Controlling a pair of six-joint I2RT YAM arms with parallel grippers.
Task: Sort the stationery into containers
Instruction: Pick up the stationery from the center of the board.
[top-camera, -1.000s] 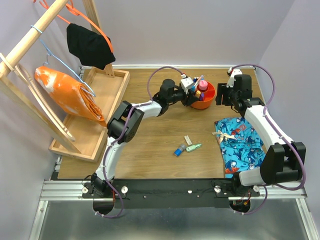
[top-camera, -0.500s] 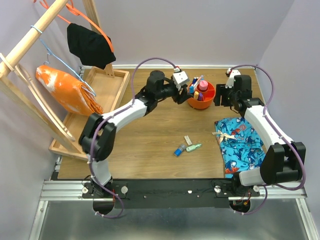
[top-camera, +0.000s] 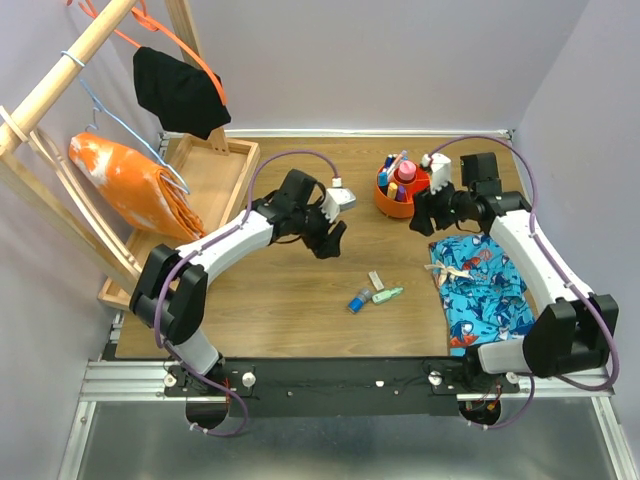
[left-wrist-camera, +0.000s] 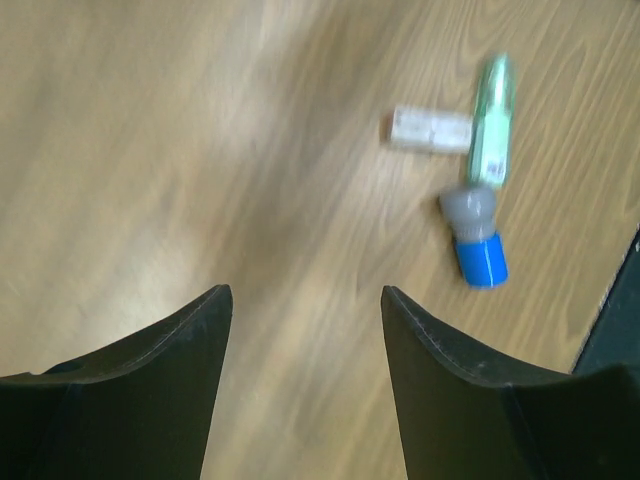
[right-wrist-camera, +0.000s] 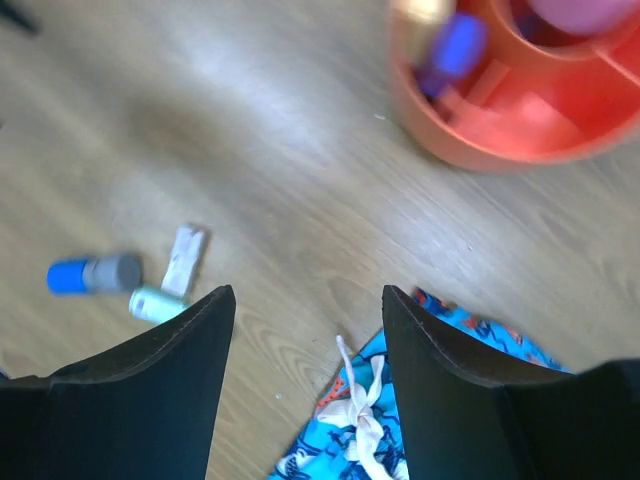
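- The left fingers (left-wrist-camera: 303, 300) are seen spread apart with nothing between them, held above bare table (top-camera: 290, 290) near its middle.
- The right fingers (right-wrist-camera: 307, 300) are likewise spread and empty; in the overhead view they are placed just beside the orange pot (top-camera: 385, 203), on its near right side, without any contact being visible.
- The orange pot is set upright at the far side of the table, and several pieces of stationery are stood in it, among them a pink marker (top-camera: 405, 173) and thin pens; finer detail is blurred in the right wrist view.
- Three items are left lying on the table toward the near edge, well apart from the pot: a blue-capped marker (left-wrist-camera: 476, 240), a green marker (left-wrist-camera: 490, 120) and a small white eraser (left-wrist-camera: 430, 128).
- The green marker is laid at the right end of the blue-capped marker; whether it touches that marker cannot be told through the blur.
- A blue patterned cloth (top-camera: 480, 290) is spread on the table's right side, beneath the right arm.
- A light wooden tray (top-camera: 215, 180) is placed at the left, with a wooden rack over it from which an orange garment (top-camera: 130, 185) and a black garment (top-camera: 180, 90) are hung.
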